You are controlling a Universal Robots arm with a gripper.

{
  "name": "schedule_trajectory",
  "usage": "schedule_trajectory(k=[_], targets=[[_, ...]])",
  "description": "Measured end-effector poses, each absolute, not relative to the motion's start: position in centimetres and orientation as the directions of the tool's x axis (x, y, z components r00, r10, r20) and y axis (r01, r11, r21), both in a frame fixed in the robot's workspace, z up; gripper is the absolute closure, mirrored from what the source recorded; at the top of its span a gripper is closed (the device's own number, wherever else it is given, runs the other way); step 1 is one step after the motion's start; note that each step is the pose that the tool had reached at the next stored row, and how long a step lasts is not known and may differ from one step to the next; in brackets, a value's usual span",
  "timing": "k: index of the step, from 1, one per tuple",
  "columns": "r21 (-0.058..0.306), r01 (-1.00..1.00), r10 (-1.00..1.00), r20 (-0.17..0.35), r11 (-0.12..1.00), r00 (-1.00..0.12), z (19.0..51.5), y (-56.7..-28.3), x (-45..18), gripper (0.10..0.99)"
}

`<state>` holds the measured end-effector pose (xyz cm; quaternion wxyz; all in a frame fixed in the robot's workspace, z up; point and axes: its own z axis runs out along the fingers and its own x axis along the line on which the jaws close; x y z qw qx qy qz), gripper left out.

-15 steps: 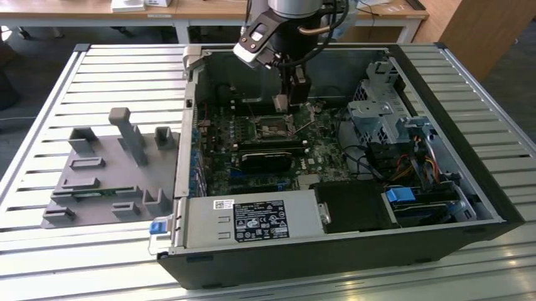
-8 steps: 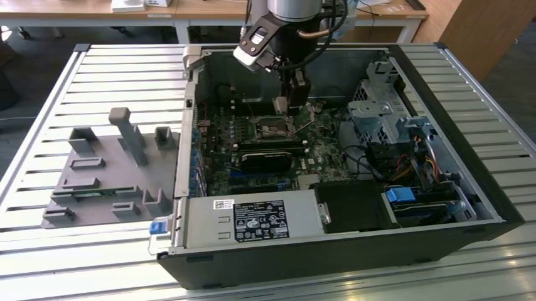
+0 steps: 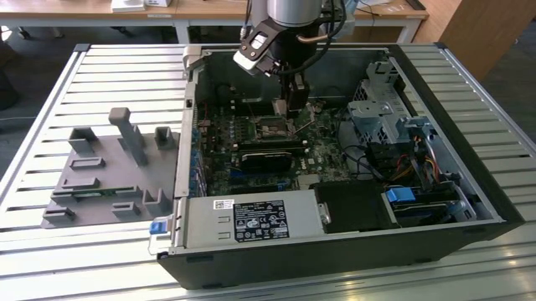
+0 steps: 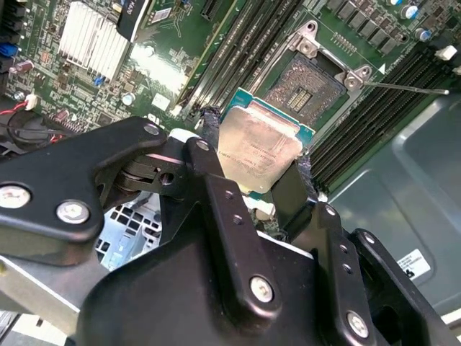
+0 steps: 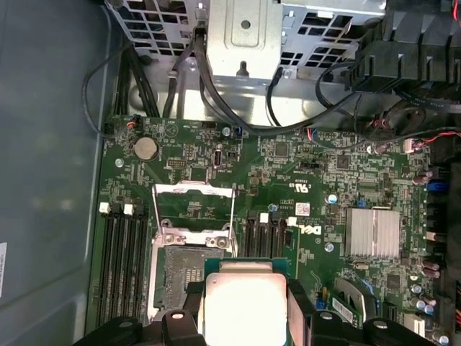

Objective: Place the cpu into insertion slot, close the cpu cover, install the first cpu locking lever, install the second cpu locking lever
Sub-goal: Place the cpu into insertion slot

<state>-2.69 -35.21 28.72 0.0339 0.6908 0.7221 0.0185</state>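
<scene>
In both wrist views my gripper is shut on the cpu, a pale silvery square chip on a green board, with one black finger on each side. The chip hangs just above and beside the insertion slot, whose dark pin field lies bare. The cpu cover stands flipped open past the slot. A thin locking lever sticks out sideways from the socket. In the exterior view the gripper hovers close over the slot inside the open computer case.
Black memory slots flank the socket on both sides. A finned heatsink, cables and a metal drive cage crowd the case. The grey power-supply box sits at the case's front. A grey parts fixture lies on the slatted table.
</scene>
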Motion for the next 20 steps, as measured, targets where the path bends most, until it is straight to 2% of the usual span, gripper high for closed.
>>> schedule_trajectory(k=[20], targets=[[0.075,0.996,0.998,-0.039,0.046,-0.043,27.3,-35.1,-2.7,0.545]])
